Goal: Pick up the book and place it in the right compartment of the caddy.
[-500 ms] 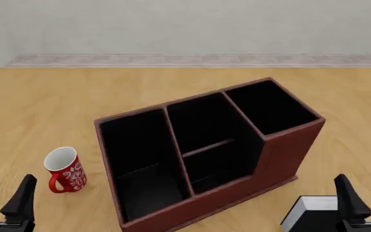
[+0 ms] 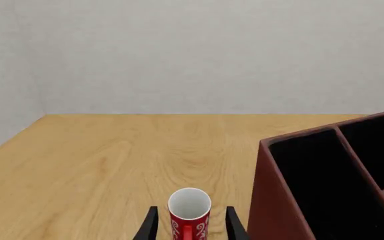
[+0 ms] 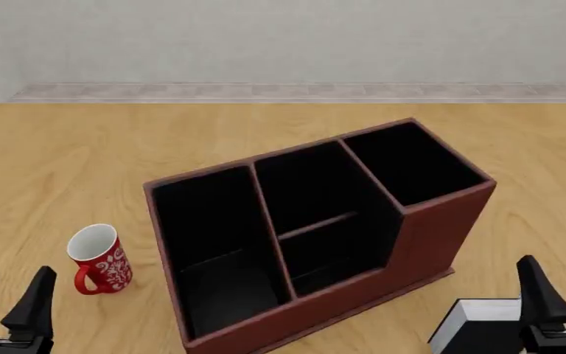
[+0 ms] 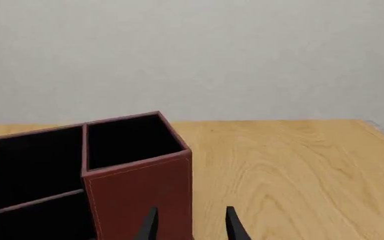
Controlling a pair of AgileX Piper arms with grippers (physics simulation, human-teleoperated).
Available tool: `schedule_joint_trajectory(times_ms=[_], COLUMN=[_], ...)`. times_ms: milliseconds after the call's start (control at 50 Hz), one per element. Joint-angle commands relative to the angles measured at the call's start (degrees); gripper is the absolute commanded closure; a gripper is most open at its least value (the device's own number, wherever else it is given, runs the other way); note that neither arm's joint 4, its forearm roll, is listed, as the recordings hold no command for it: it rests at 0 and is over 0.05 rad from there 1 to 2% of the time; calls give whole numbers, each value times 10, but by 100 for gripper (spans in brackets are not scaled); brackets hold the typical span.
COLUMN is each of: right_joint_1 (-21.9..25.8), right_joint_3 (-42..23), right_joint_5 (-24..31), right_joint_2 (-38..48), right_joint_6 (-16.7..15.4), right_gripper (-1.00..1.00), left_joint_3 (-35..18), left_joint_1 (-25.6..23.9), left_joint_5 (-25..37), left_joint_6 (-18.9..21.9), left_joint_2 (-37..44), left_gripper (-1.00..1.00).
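The caddy (image 3: 438,230) is a reddish-brown box with a black interior, standing at an angle in the middle of the table. Its right compartment (image 3: 416,162) is the small, tall-walled end section and is empty; it also shows in the right wrist view (image 4: 128,139). The book (image 3: 482,316), black with white page edges, lies at the near right and is cut off by the frame edge. My right gripper (image 3: 563,276) is open just right of the book and above it. My left gripper (image 3: 8,284) is open and empty at the near left. The book is out of both wrist views.
A red-and-white mug (image 3: 98,258) stands upright left of the caddy, a little ahead of the left gripper; in the left wrist view the mug (image 2: 189,212) sits between the fingers' lines. The caddy's wide left section (image 3: 214,243) and middle section (image 3: 318,214) are empty.
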Motion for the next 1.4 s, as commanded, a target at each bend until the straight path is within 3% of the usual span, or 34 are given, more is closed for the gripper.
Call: schedule_joint_trajectory(times_ms=[20,120,260,300,320,380,460,500,580,640,800,1140,1400], right_joint_1=[4,14,48,42,50,47,75,74,99,103,124,153,176], right_joint_3=[-27,-41,-66,-74,-77,-95,-97,-103,-119,-146,-168,-234,-298], right_joint_5=[-36,-38,-16,-14,-8,2,35,40,69,86,159,294,408], right_joint_2=[40,49,37,49,47,55,38,46,57,71,61,91,91], right_joint_6=[-15,-33,-86,-79,-95,-97,-141,-139,-175,-178,-227,-289,-294], right_gripper=[-100,-100,-100,-100,-100,-100,-100,-100,-100,-100,-100,-100,-100], left_joint_3=[0,0,0,0,0,0,0,0,0,0,0,0,0], left_joint_1=[0,0,0,0,0,0,0,0,0,0,0,0,0], left_joint_5=[0,0,0,0,0,0,0,0,0,0,0,0,0], left_joint_6=[0,0,0,0,0,0,0,0,0,0,0,0,0], left_joint_2=[0,0,0,0,0,0,0,0,0,0,0,0,0], left_gripper=[-100,-100,-100,-100,-100,-100,-100,-100,-100,-100,-100,-100,-100])
